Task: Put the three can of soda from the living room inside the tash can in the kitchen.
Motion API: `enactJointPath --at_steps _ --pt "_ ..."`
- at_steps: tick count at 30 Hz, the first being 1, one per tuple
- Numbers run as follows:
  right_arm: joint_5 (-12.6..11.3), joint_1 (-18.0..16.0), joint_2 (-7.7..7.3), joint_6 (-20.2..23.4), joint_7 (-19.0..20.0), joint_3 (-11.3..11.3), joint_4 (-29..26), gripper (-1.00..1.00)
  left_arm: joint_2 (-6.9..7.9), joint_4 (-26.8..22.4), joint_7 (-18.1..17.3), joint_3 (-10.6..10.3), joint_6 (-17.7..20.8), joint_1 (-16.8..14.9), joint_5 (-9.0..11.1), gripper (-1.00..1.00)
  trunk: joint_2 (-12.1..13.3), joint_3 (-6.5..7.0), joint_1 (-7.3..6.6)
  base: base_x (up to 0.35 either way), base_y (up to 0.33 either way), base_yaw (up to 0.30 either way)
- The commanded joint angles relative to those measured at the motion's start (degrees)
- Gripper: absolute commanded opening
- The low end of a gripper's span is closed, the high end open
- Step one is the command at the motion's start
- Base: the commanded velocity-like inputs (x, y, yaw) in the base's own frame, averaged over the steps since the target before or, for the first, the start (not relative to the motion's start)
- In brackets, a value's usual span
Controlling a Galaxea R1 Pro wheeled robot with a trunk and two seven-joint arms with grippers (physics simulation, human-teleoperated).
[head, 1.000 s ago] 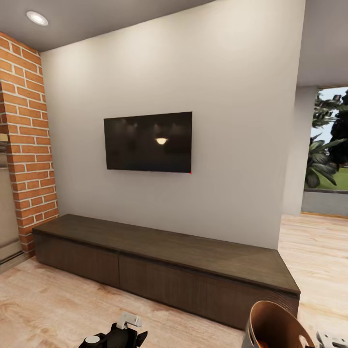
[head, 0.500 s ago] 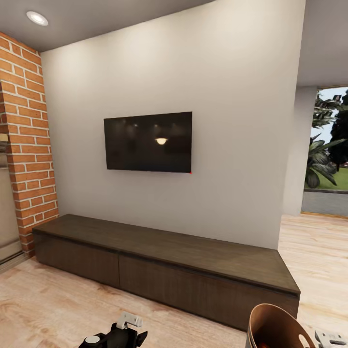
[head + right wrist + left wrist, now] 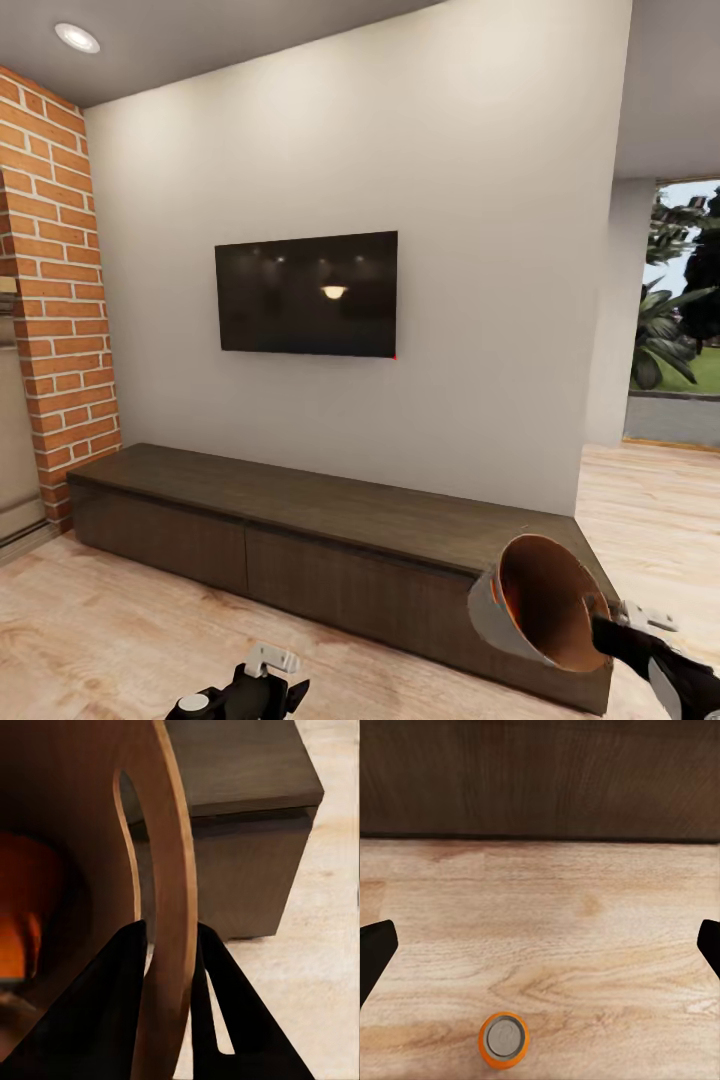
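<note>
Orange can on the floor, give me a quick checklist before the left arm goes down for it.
1. Orange can upright on the wood floor: ok.
2. Left gripper open, fingers spread wide: ok.
3. Can centred between the fingers: not ok, it sits off toward one finger and near the edge of the left wrist view.
4. Floor around the can free of obstacles: ok.
5. Right gripper clamped on the rim of the wooden bin: ok.
6. Bin holding other cans: cannot tell.
</note>
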Motion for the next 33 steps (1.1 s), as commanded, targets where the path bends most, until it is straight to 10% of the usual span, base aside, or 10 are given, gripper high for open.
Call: enactJointPath --at_steps 1,33 --pt "0.1 0.0 -0.30 0.0 0.2 -0.1 -3.5 -1.00 0.01 0.0 0.0 0.0 0.0 0.0 0.0 1.00 0.0 0.00 0.00 0.000 0.000 0.000" --pt "0.0 0.0 -0.29 0.0 0.1 0.0 -3.6 -1.00 -0.01 0.1 -0.1 0.1 0.0 0.0 0.0 1.00 0.0 0.00 0.00 0.000 0.000 0.000"
